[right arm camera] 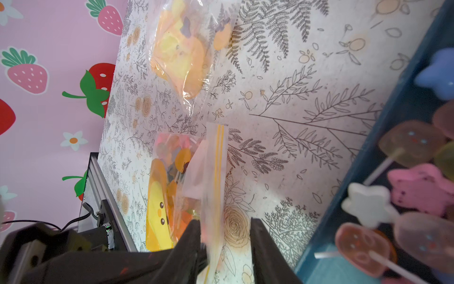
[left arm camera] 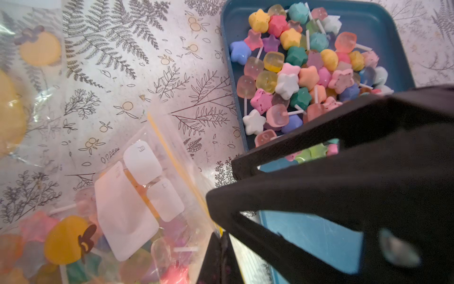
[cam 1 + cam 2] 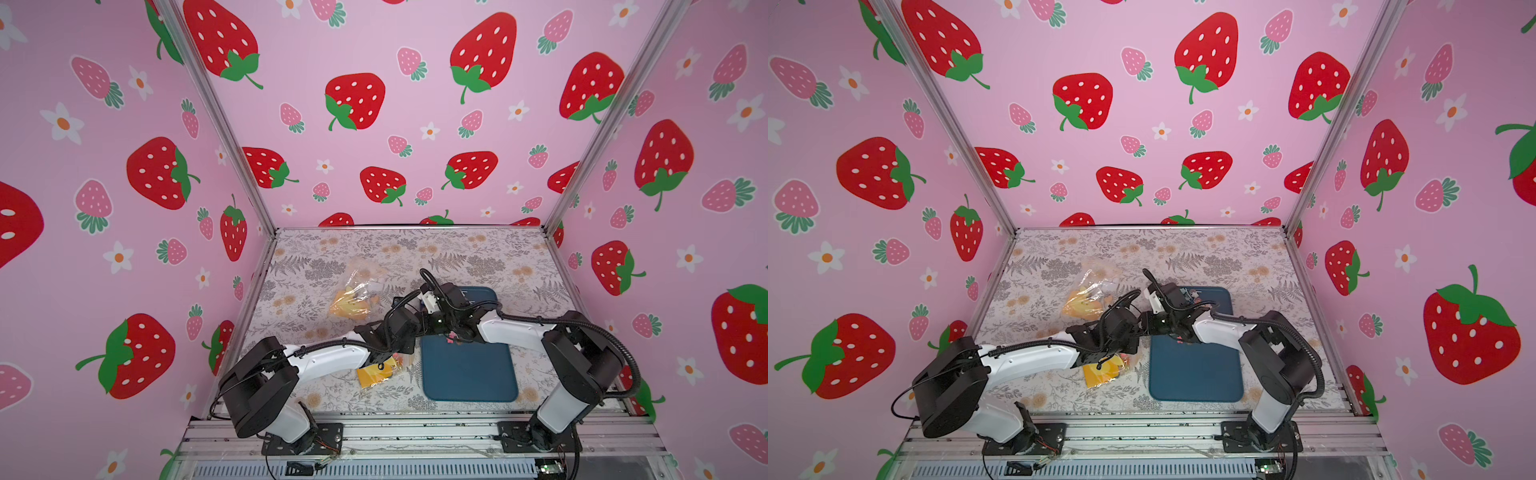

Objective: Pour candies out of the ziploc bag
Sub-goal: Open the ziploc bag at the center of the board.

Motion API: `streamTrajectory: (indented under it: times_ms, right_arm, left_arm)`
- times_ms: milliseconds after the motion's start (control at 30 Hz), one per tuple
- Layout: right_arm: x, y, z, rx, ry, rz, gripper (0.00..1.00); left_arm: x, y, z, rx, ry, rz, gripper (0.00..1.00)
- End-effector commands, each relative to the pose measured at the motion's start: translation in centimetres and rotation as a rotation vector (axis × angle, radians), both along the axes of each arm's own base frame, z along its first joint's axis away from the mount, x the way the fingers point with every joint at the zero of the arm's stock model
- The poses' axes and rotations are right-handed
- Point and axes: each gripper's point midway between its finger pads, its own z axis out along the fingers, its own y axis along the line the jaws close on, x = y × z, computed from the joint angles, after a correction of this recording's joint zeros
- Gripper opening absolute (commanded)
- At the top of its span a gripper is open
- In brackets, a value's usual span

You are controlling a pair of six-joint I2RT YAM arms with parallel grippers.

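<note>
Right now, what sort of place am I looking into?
Probably a robot test booth, not a home: strawberry-print walls on an aluminium frame box in a floral table, and two robot arms are bolted to a metal rail at its front.

Ziploc bag (image 3: 374, 376) half hidden under left arm (image 3: 332, 359) — its candies (image 2: 36, 226) blurred.

You have a crinkled clear bag with a yellow-orange printed design lying on the fern-and-flower table cover (image 3: 478, 253), left of the dark blue tray (image 3: 469, 374), with pink strawberry-print walls (image 3: 374, 104) on three sides and an aluminium rail (image 3: 415, 432) along the near edge.
</note>
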Motion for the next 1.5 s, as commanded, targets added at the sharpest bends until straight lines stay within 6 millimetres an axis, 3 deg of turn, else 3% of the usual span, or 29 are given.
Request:
streamTrajectory:
  times_ms: [0, 433, 767, 867, 1167, 1467]
  right_arm:
    - [-0.4, 0.4, -0.4, -0.015, 0.023, 0.015, 0.35]
    - [-0.7, 1.4, -1.2, -0.039, 0.029, 0.059, 0.32]
    - [-1.1, 2.5, -1.2, -0.03, 0.031, 0.099, 0.05]
    - [-0.9, 2.0, -1.4, -0.058, 0.017, 0.083, 0.0]
    - [0.9, -1.1, -2.3, -0.223, -0.071, -0.027, 0.0]
    - [1.5, -2.2, -2.4, -0.274, -0.101, -0.066, 0.0]
  left_arm:
    - [0.3, 0.1, 0.2, 0.001, -0.002, 0.013, 0.0]
    - [0.5, 0.1, 0.4, 0.002, -0.006, 0.018, 0.0]
    - [0.5, 0.5, 0.5, 0.012, -0.012, 0.031, 0.0]
    - [0.5, 1.1, 0.9, 0.021, -0.021, 0.044, 0.0]
    - [0.3, 4.2, 2.7, 0.054, -0.078, 0.108, 0.0]
    - [0.3, 5.4, 3.2, 0.059, -0.092, 0.137, 0.0]
